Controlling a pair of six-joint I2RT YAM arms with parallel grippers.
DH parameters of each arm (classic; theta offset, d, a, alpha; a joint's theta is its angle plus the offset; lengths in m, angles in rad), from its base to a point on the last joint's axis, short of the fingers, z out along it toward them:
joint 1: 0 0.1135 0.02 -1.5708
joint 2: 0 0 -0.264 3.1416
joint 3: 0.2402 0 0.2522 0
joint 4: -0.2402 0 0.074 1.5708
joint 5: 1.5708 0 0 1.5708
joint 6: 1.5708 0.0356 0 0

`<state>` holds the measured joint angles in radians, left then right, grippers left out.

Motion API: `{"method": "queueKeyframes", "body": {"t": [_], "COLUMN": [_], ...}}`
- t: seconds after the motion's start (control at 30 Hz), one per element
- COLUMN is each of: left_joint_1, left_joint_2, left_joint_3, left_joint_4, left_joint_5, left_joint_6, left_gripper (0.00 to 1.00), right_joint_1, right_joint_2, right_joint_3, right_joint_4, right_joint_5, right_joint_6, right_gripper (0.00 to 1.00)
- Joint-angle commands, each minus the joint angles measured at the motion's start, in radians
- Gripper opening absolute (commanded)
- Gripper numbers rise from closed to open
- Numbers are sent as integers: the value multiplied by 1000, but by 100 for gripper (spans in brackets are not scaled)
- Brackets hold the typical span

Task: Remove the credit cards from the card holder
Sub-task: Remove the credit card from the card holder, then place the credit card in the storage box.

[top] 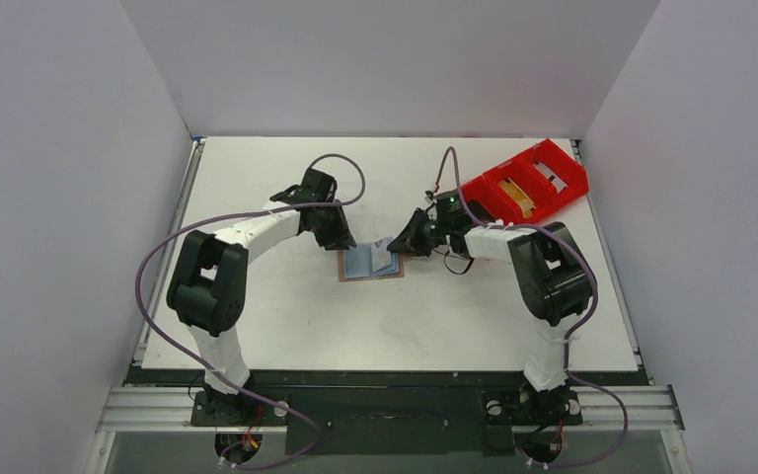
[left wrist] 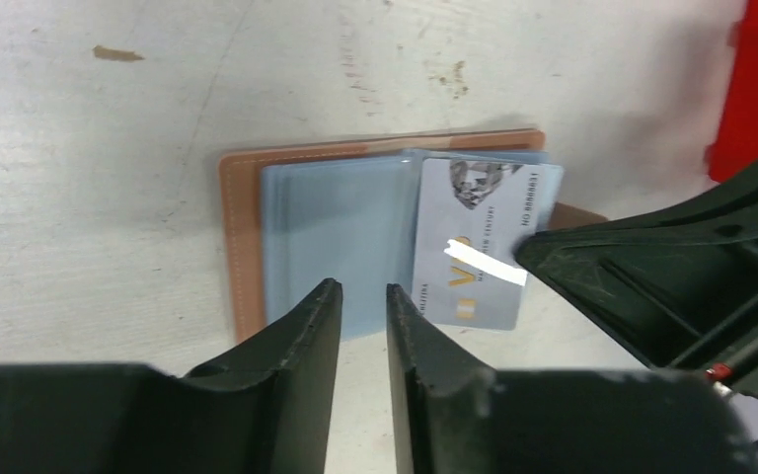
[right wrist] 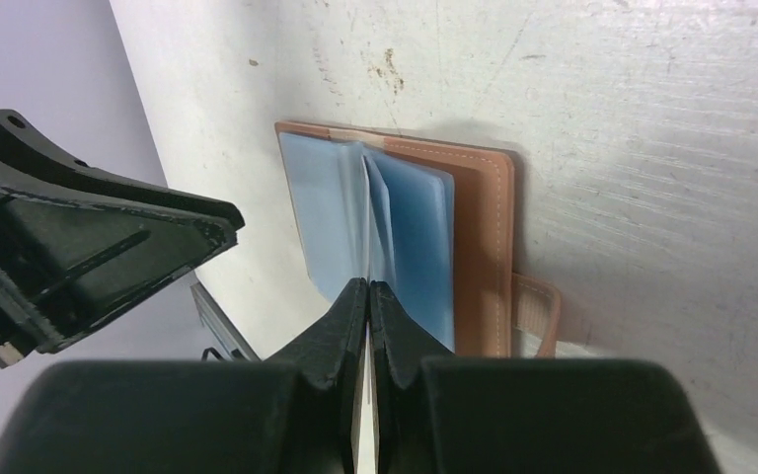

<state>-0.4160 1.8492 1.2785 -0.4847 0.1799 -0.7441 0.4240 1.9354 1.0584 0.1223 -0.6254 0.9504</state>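
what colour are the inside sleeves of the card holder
Pale blue-grey sleeves, framed by the card holder and its tan-brown cover; clearest in the left wrist view.

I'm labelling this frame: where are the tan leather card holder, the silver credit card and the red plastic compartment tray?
tan leather card holder (left wrist: 336,237): left wrist view, pale blue inner sleeve.
silver credit card (left wrist: 489,232): left wrist view, face centre.
red plastic compartment tray (top: 476,195): top view, left end.

White arm links (top: 257,229), black joints (top: 207,286), purple cables (top: 146,267), seemingly scuffed black fingers (left wrist: 301,341).
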Motion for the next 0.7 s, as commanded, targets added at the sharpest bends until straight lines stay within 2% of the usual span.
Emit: {"method": "queueKeyframes", "body": {"t": [0.0,0.1,0.33,0.67], "left_joint_1": [14,29,57,86], "left_joint_2": [-56,-66,-109,-137], "left_joint_3": [57,39,-55,-103], "left_joint_4": [9,48,251,401], "left_joint_5": [73,154,329,416], "left_joint_6": [31,4,-91,-207], "left_gripper": [26,28,35,36], "right_joint_1": [-11,-17,-26,-33], "right_joint_2": [-71,-82,-88,-85], "right_joint_3": [32,23,-4,-32], "right_joint_4": [29,91,274,501], "right_joint_5": [-22,-54,-141,-194], "right_joint_6": [8,64,216,415], "right_gripper": [0,0,0,0]}}
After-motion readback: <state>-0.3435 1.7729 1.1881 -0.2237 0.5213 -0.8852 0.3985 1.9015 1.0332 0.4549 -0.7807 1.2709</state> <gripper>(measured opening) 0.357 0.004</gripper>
